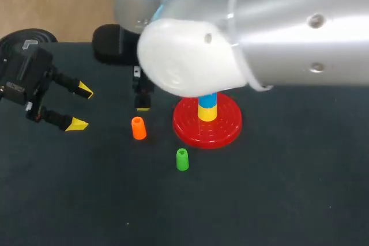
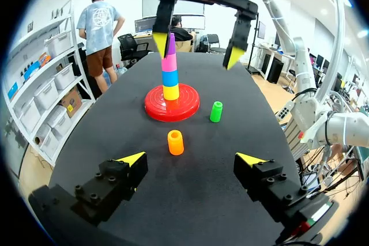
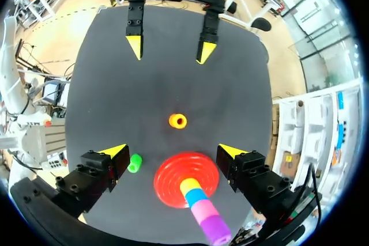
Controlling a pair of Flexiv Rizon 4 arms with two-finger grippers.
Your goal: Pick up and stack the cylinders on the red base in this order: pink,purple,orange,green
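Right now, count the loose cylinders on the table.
2. The orange plastic cylinder stands left of the round red base; the green plastic cylinder stands nearer me. Wrist views show no more.

No legible text, label, number or sign on the red base, stacked cylinders, orange cylinder, green cylinder, left gripper, right gripper or table

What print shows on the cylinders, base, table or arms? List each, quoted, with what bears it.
None can be read.
A pale sticker on the left arm: too small to read.
No print seen on the red base, stacked cylinders, orange cylinder, green cylinder or table.
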